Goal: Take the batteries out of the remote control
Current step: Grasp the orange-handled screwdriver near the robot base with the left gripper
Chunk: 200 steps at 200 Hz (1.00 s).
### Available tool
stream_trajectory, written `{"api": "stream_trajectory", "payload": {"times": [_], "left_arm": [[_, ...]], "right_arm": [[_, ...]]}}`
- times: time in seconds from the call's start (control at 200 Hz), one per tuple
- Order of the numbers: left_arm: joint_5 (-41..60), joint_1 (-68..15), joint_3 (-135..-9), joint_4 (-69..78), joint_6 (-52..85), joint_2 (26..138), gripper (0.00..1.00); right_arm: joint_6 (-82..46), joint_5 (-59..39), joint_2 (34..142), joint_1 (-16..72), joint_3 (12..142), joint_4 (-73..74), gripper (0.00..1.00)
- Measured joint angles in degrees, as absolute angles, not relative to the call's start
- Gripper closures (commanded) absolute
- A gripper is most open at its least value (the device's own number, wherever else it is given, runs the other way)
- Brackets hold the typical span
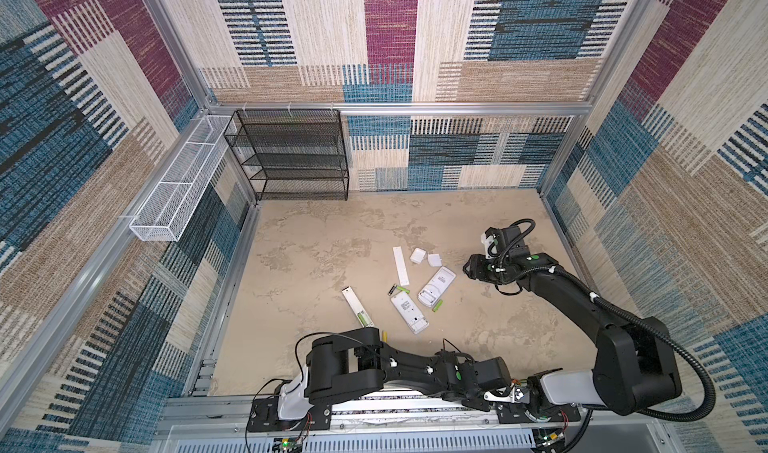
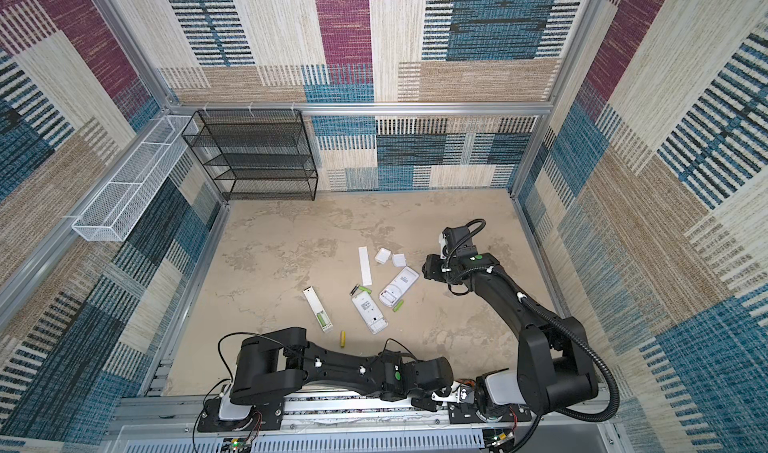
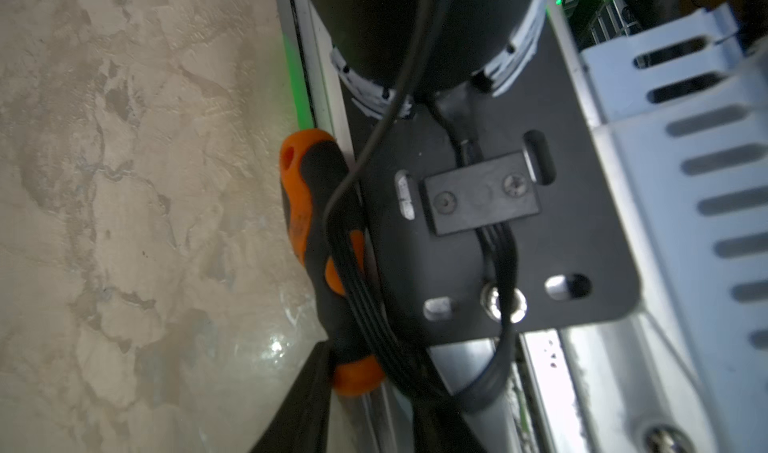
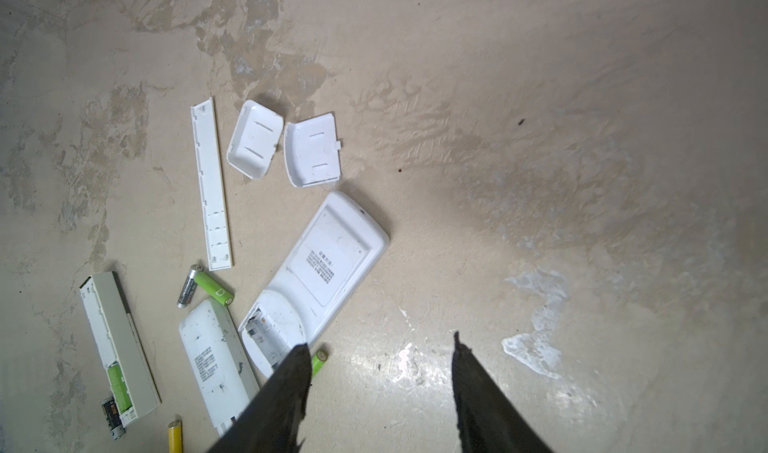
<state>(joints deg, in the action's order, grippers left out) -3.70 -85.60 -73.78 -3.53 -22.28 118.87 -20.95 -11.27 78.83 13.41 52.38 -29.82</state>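
left arm lies folded along the front rail, nearest the lens in both top views. left tool [image 1: 505,396] sits low by the right arm's base. in the left wrist view its dark fingers [image 3: 303,392] flank one end of the screwdriver [image 3: 320,230] handle, which lies along the table's edge against the rail. cannot tell whether they clamp it or stand loose.

right tool [image 4: 381,341] hangs above the table [image 1: 311,243], jaws apart, nothing between them.

cells, six seen:
- yellow cell [image 2: 343,339]: loose, long axis near-to-far, just beyond the left forearm, close to the front edge.
- slim remote [image 1: 356,307]: runs far-left to near-right. seated lime cell [image 1: 364,318] lies along it in the open bay. black cell [image 4: 110,415] lies outside the remote, against its left side by the near end.
- loose black cell [image 4: 188,287] and loose lime cell [image 4: 214,291]: touching at one end, splayed in a v, between the long cover [image 1: 401,266] and the middle remote [image 1: 409,314].
- lone lime cell [image 1: 438,305]: slanted near-left to far-right, just beside the open bay of the wide remote [image 1: 436,284]. in the right wrist view one finger half hides it.

room: the far half and left side of the table are bare. small covers [image 1: 417,255] lie just beyond the wide remote. right tool stands right of the wide remote, apart from it, with every cell to its left.
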Motion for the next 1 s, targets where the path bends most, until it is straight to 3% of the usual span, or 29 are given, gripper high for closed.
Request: {"api": "stream_trajectory", "payload": {"times": [0.351, 0.481, 0.661, 1.002], "left_arm": [[1.87, -83.22, -72.9, -2.57, -20.71, 118.06, 0.93], [-1.72, -81.1, -71.7, -1.91, -19.84, 116.68, 0.97], [-7.29, -77.43, -68.77, -1.96, -18.9, 113.78, 1.0], [-7.14, -70.78, -61.25, -1.21, -10.79, 103.98, 1.0]], "right_arm": [[-20.51, -11.18, 78.74, 13.17, 53.21, -29.82, 0.43], [-20.51, -11.64, 78.22, 13.15, 54.35, -29.61, 0.43], [-20.71, -12.51, 77.08, 13.1, 55.13, -29.19, 0.43], [-22.83, -13.1, 74.06, 13.1, 55.09, -27.66, 0.43]]}}
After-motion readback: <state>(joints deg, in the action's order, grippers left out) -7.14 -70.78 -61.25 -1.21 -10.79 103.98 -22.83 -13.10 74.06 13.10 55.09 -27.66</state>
